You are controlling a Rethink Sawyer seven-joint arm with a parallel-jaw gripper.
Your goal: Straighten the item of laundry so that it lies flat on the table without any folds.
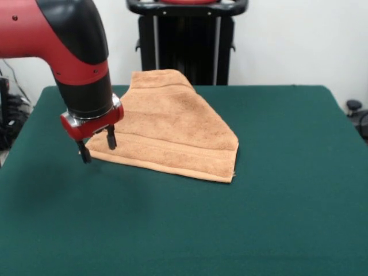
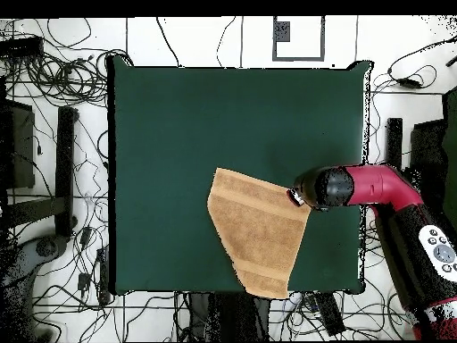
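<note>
The item of laundry [image 1: 172, 129], an orange-tan terry towel, lies on the green table [image 1: 276, 218] toward the robot's side. It is folded into a slanted, roughly triangular shape, with a woven band along its near edge. Its far end reaches the table's edge by the pedestal. In the overhead view the towel [image 2: 257, 234] sits at the lower middle of the table [image 2: 178, 134]. My gripper [image 1: 98, 146] is open at the towel's left corner, with one finger over the cloth and one just off it, low near the table. It holds nothing. In the overhead view my gripper [image 2: 294, 196] is at the towel's upper right corner.
The black pedestal [image 1: 187, 40] stands behind the table's far edge. My red arm [image 2: 384, 188] reaches in from the right in the overhead view. Cables [image 2: 54, 71] lie on the floor around the table.
</note>
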